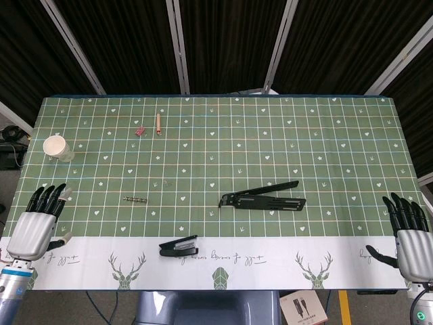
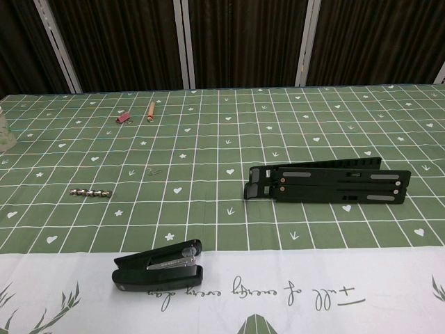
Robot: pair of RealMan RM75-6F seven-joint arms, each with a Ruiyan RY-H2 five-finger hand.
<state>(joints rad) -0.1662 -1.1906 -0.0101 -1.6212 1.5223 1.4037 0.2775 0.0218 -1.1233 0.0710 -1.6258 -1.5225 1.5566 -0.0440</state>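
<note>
My left hand (image 1: 37,220) hovers at the table's near left corner, fingers spread and holding nothing. At the near right corner my right hand (image 1: 409,227) hovers the same way, empty. Neither hand shows in the chest view. A black stapler (image 1: 179,246) (image 2: 158,266) sits on the white front strip of the cloth. A black folding stand (image 1: 262,198) (image 2: 327,185) lies flat right of centre. A short metal strip (image 1: 135,199) (image 2: 91,191) lies left of centre.
A white paper cup (image 1: 58,147) stands at the left edge. A wooden-handled tool (image 1: 158,122) (image 2: 149,111) and a small pink clip (image 1: 140,131) (image 2: 124,119) lie toward the far side. The green checked tablecloth (image 1: 325,135) covers the table; dark curtains hang behind.
</note>
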